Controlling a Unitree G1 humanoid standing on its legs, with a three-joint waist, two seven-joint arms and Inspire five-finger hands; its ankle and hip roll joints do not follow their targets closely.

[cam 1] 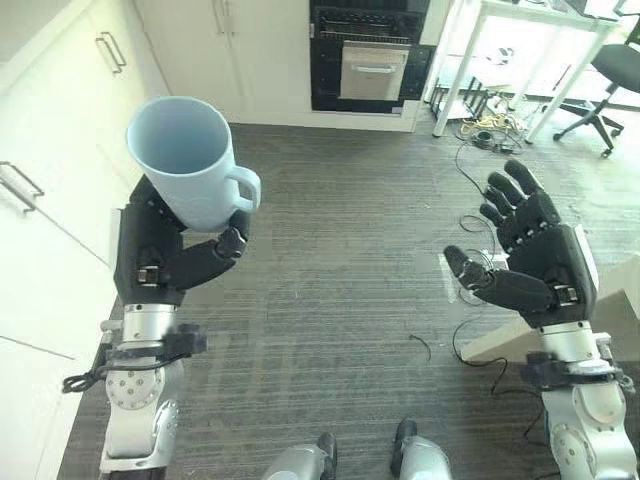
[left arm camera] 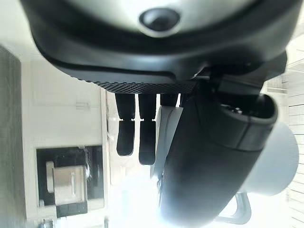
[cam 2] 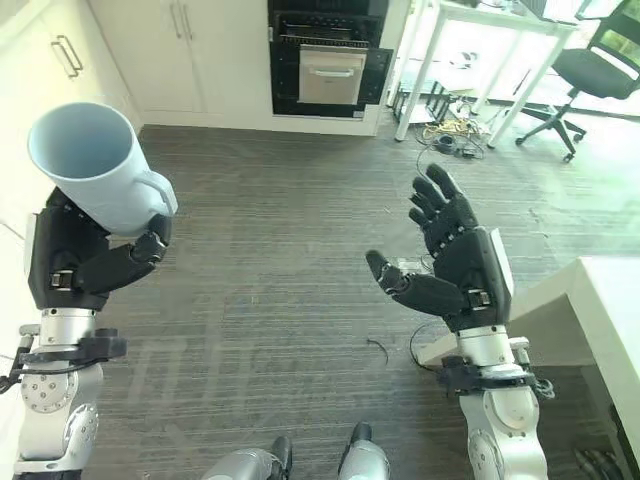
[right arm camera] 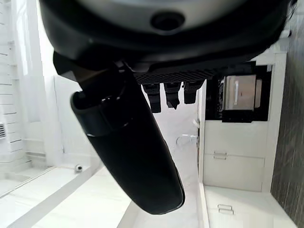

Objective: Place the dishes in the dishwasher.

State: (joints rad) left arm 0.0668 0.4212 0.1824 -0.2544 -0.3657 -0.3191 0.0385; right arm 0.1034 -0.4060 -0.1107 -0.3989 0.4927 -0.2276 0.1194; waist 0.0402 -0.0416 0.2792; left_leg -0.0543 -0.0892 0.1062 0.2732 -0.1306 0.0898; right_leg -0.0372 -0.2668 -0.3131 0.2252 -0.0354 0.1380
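A light blue mug (cam 1: 190,160) is held upright in the air at the left, its mouth tipped toward the camera and its handle (cam 1: 245,188) pointing right. My left hand (cam 1: 165,262) is shut on its lower body, thumb across the front below the handle. The left wrist view shows the mug (left arm camera: 273,159) beside the thumb (left arm camera: 209,161). My right hand (cam 1: 530,260) is raised at the right, palm turned toward the left, fingers spread straight and holding nothing. Its thumb (right arm camera: 128,142) and fingers (right arm camera: 171,92) show bare in the right wrist view.
White cabinets with bar handles (cam 1: 20,185) run along the left. A black built-in oven (cam 1: 370,55) sits in the far wall. A white table (cam 1: 530,40) and an office chair (cam 1: 610,75) stand at the back right. A white counter corner (cam 2: 600,300) lies by my right arm.
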